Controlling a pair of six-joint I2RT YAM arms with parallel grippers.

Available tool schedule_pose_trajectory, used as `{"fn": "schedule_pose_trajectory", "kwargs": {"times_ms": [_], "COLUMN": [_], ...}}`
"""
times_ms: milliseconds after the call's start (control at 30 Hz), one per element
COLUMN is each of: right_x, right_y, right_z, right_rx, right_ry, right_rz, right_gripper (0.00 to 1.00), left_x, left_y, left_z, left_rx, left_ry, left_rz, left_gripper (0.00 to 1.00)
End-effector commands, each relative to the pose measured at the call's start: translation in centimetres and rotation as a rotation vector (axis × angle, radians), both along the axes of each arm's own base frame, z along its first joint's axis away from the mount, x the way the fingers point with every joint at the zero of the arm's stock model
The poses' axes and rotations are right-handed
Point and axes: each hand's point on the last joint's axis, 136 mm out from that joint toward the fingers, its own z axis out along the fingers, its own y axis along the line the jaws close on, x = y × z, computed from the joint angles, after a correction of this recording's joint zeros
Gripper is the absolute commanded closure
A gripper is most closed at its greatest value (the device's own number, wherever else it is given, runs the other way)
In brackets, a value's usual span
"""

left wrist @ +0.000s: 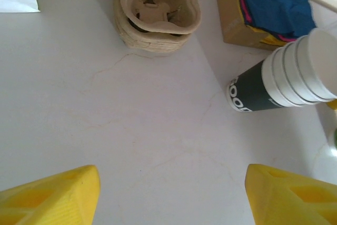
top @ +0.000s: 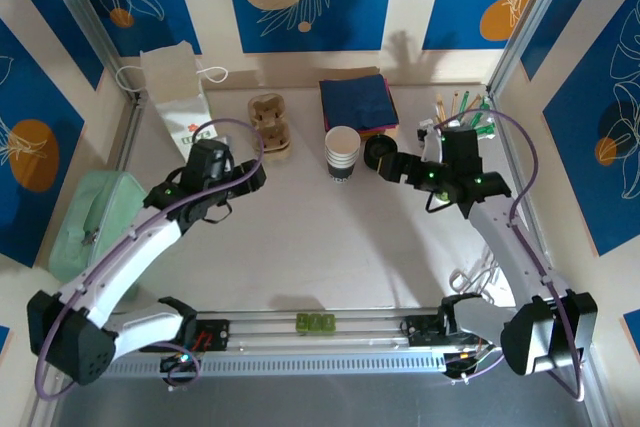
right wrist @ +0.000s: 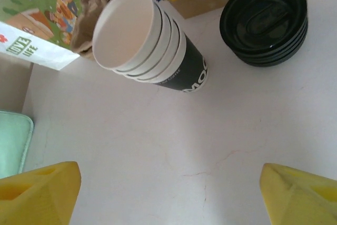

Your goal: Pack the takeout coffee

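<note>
White paper cups (top: pixel 342 152) sit nested between the left gripper (top: pixel 258 179) and right gripper (top: pixel 388 168); a green cup stands apart, mostly hidden behind the right gripper, as the takeout coffee. Left wrist: jaws wide, empty, stack ahead-right. Right wrist: jaws wide, empty, black lids (right wrist: pixel 265 20) ahead-right. Packing looks unstarted

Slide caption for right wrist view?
Open right end effector facing a stack of nested paper cups beside a pile of black lids.

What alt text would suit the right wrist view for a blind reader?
A stack of white paper cups, dark at the base, stands on a pale table beside a pile of black lids. Below, the right gripper is open.
</note>
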Motion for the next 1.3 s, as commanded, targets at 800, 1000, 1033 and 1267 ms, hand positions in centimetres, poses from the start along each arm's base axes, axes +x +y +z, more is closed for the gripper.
{"fn": "schedule_pose_trajectory", "kwargs": {"times_ms": [800,1000,1033,1267], "right_x": [1.0,1.4,1.5,1.3], "right_y": [5.0,6.0,6.1,6.2], "right_z": [-5.5,-6.4,-6.5,-6.0], "right_rx": [-0.142,-0.138,-0.145,-0.156], "right_ry": [-0.200,-0.150,-0.151,-0.178], "right_rz": [0.053,0.084,0.084,0.083], "right_gripper": [0.12,0.13,0.13,0.13], "left_x": [16.0,17.5,17.7,18.4], "left_y": [0.5,0.3,0.3,0.2], "left_z": [-6.5,-7.6,-7.8,-8.9], "left_rx": [0.000,-0.017,-0.019,-0.024], "left_ry": [0.087,0.091,0.094,0.106], "left_rz": [0.277,0.294,0.300,0.314], "left_gripper": [0.45,0.50,0.51,0.55]}}
